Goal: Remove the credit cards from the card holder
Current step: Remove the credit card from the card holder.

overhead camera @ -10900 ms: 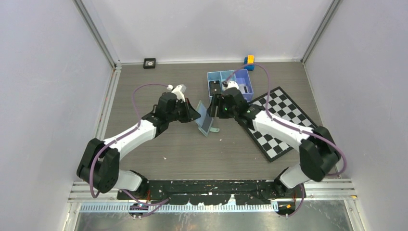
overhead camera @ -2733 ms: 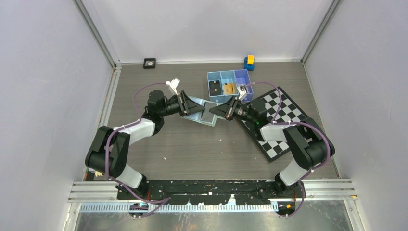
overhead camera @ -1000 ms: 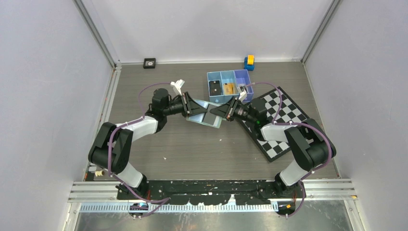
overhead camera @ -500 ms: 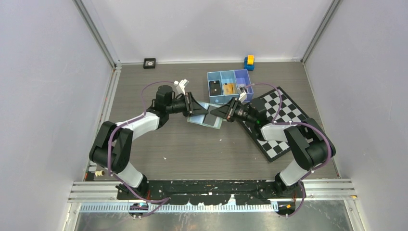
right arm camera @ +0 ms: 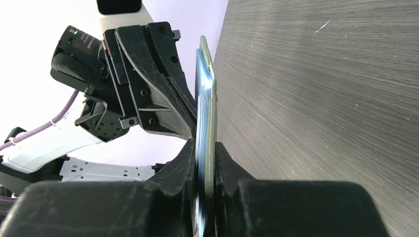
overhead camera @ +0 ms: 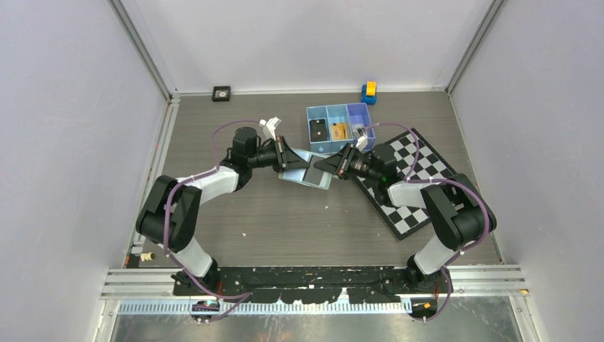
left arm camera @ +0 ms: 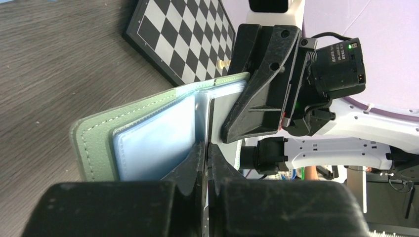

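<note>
**Both grippers on the card holder, two cards already in the tray**

The sage-green card holder (overhead camera: 308, 173) is spread open just on the near side of the blue tray (overhead camera: 309, 128), with an arm at each end of it.

The right gripper (right arm camera: 205, 145) is clamped onto the holder's edge. In its wrist view you can see the green cover and a pale blue inner leaf sandwiched between the fingers.

The left gripper (left arm camera: 203, 150) is clenched fully tight. Its tips sit right at the seam where the pale blue leaf meets a greyish panel. I honestly can't tell whether it's pinching a leaf, a card edge or nothing.

In the tray, the black card (overhead camera: 318, 131) lies in the left compartment and the gold-orange card (overhead camera: 339, 131) in the middle one.

A chessboard (overhead camera: 417, 187) lies on the worktop (overhead camera: 285, 214) to the right of the tray, on its near side, under the right arm.
</note>
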Controlling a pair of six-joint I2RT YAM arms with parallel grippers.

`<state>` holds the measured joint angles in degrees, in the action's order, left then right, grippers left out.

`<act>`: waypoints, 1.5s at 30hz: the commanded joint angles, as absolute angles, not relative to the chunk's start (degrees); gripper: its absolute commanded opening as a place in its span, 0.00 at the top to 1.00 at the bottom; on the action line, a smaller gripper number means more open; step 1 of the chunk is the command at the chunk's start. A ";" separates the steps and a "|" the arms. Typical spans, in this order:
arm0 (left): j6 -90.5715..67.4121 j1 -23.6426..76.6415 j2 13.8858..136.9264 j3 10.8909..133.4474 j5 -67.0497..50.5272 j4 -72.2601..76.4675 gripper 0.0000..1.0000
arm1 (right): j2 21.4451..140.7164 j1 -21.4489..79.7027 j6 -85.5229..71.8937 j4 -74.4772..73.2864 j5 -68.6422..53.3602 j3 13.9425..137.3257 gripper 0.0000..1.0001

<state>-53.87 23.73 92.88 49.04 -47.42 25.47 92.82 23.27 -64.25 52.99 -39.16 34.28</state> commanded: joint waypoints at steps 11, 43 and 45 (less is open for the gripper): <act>-66.46 20.24 95.02 41.40 -51.81 50.10 1.00 | 94.32 23.90 -64.65 54.36 -36.38 37.04 0.54; -69.32 15.47 91.81 36.48 -49.21 54.68 1.00 | 101.77 23.99 -71.82 65.00 -39.25 37.67 0.60; -69.79 15.47 92.16 36.57 -49.38 55.35 1.00 | 102.60 24.08 -72.62 66.17 -39.62 37.97 0.68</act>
<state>-68.66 15.25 92.03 36.21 -48.10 49.58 101.30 23.68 -70.17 59.77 -38.09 36.12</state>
